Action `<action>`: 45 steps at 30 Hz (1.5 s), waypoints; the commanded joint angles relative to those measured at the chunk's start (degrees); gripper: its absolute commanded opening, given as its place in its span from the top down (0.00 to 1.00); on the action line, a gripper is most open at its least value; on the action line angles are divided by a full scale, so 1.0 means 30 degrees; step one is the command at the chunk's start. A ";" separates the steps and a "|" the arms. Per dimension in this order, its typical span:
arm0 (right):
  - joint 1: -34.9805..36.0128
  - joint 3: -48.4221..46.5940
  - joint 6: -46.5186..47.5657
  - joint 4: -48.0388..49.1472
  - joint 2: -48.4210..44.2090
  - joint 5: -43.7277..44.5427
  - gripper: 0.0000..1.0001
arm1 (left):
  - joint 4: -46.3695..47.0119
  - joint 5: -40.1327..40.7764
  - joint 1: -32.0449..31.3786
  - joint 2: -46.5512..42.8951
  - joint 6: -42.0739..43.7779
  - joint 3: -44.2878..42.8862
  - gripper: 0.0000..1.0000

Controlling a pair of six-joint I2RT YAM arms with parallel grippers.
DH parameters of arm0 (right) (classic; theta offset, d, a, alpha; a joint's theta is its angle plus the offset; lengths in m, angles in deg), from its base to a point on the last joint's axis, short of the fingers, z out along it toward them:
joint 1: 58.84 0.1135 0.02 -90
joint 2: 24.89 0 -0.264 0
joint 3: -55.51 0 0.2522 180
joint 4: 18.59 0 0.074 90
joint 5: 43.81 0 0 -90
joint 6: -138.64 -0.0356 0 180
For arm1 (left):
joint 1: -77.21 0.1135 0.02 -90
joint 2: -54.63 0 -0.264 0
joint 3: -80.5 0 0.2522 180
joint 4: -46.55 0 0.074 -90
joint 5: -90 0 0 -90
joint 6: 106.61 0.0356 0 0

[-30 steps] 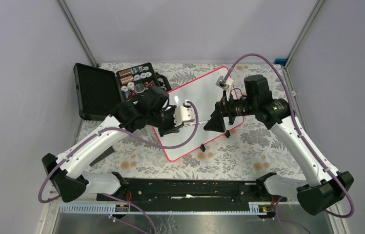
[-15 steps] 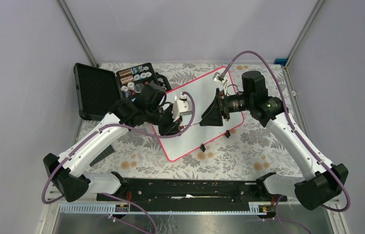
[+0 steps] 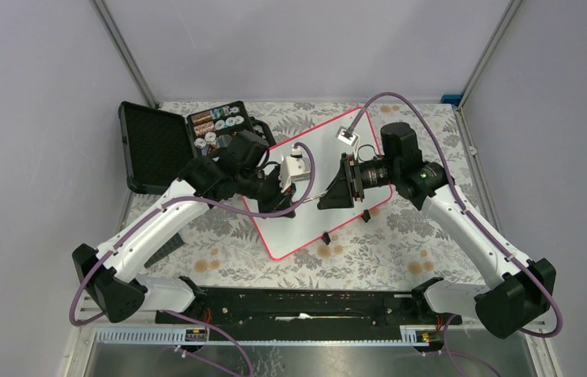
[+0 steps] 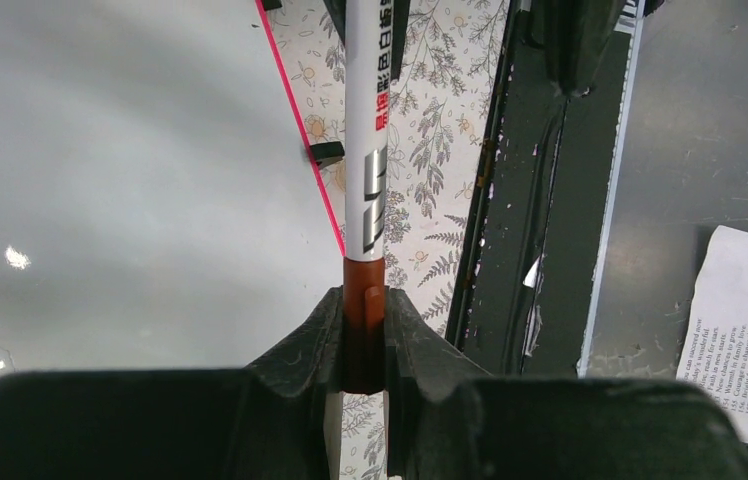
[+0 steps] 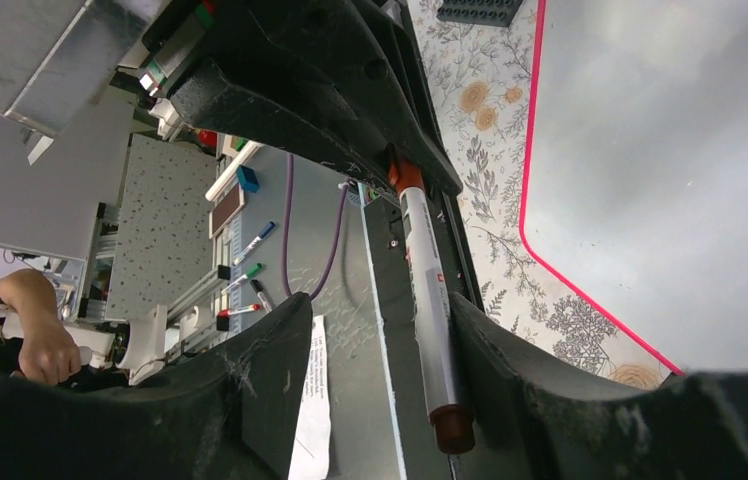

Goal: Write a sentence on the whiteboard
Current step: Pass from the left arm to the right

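Compared with 1 second ago, my 2 arms are drawing together over the whiteboard. The right pincer is sitting further left than it was, and its jaws are narrowing from their widest. They are still spread right now, straddling the marker with a clear gap on 1 side, so I am not calling it a grip yet.

The left pincer is pinching the marker by 1 brown end and holding it out roughly level toward the right arm. The other brown end is sitting deep between the right jaws. I cannot tell which end is the cap. I am judging that the marker is being offered this way so that 1 pincer can anchor the barrel while the other is pulling the cap off.

The whiteboard is lying flat and askew on the floral bench, directly under both pincers. Its 2 black clips are sitting along the long edge nearer my right arm, and the open black case is lying just beside its far left corner. I am seeing no writing on any part of the board that shows, so I am judging that the sentence is not yet begun.
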 commanded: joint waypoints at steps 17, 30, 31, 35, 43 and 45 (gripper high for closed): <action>0.0368 0.1173 -0.1742 0.2656 -0.0517 -0.0392 0.38 | -0.0083 -0.1690 -0.0377 0.0925 0.0905 -0.1434 1.00; 0.0457 0.1695 -0.2215 0.3302 -0.0600 -0.0630 0.60 | -0.0087 -0.1085 -0.0572 0.1438 0.0708 -0.2240 1.00; 0.0463 0.1729 -0.2189 0.3303 -0.0604 -0.0627 0.63 | -0.0119 -0.1077 -0.0603 0.1458 0.0754 -0.2264 1.00; 0.0484 0.1732 -0.2157 0.3277 -0.0617 -0.0597 0.68 | -0.0383 -0.1072 -0.0795 0.1598 0.0960 -0.2369 1.00; 0.0467 0.1447 -0.2020 0.3085 -0.0646 -0.0608 0.48 | -0.1191 -0.0748 -0.1132 0.1605 0.1686 -0.2473 1.00; 0.0475 0.1456 -0.1995 0.3057 -0.0656 -0.0632 0.50 | -0.1247 -0.0411 -0.1113 0.1553 0.1728 -0.2591 1.00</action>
